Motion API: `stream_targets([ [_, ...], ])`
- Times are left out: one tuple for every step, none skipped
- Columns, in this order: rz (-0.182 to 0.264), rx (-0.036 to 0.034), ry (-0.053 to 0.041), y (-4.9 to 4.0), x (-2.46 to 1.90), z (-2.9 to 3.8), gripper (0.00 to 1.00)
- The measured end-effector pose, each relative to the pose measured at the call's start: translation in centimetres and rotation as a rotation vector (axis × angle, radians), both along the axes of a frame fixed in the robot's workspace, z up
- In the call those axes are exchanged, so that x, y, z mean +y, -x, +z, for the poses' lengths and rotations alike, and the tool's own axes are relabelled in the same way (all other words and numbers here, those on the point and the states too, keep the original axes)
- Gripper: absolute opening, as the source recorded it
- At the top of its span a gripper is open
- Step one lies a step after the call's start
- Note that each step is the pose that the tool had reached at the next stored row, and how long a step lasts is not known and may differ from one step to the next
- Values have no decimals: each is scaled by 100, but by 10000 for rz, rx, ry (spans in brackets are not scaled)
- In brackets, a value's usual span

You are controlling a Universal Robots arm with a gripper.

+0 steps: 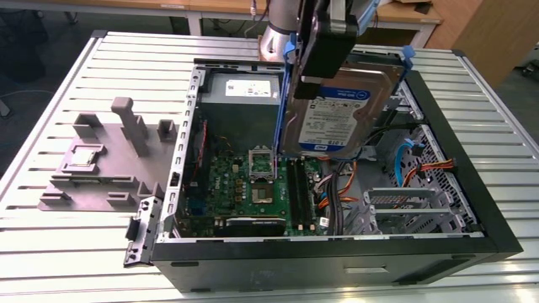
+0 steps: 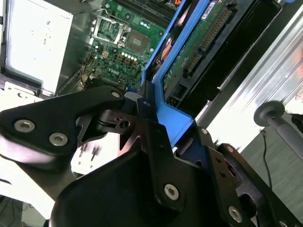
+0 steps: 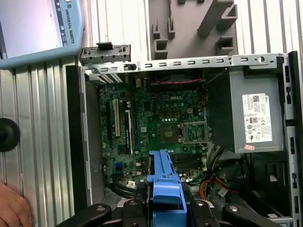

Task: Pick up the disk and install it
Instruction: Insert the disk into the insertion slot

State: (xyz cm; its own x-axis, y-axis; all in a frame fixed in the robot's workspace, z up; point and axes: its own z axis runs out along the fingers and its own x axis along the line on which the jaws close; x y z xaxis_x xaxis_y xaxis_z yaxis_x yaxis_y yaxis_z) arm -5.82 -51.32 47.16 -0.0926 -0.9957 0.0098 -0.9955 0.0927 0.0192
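Observation:
The disk (image 1: 337,120) hangs upright over the middle of the open computer case (image 1: 337,249), its blue-and-white label facing the exterior view. A blue rail runs down its edge. My gripper (image 1: 320,63) comes down from above and is shut on the disk's upper part. In the second wrist view the black fingers (image 2: 142,118) clamp the blue rail (image 2: 165,113), and the disk's green circuit board (image 2: 199,42) faces the camera. In the first wrist view the blue rail (image 3: 163,182) sticks out between the fingers above the motherboard (image 3: 156,127).
Inside the case lie the motherboard (image 1: 252,183), a grey power supply with a white sticker (image 1: 240,95) and a metal drive cage (image 1: 413,205) amid orange cables. A grey fixture (image 1: 110,158) stands on the slatted table at the exterior view's left. A person's hand (image 3: 9,208) rests nearby.

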Motion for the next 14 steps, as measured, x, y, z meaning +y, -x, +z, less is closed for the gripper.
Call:
stream_targets([
  [0,0,4,-13,-4,-1,37],
  [0,0,7,-25,-8,-2,37],
  [0,0,10,-36,-12,-3,37],
  [-1,1,13,-47,-17,-4,37],
  [0,1,15,-57,-24,-5,37],
  [0,0,15,-64,-32,-8,37],
  [1,0,16,-70,-43,-9,37],
  [4,0,16,-75,-54,-12,37],
  [7,0,16,-81,-64,-14,37],
  [11,-1,16,-88,-73,-17,37],
  [16,0,16,-94,-82,-19,37],
  [21,-1,16,-101,-91,-22,37],
  [26,-1,16,-109,-100,-24,37],
  [28,0,18,-119,-109,-26,37],
])
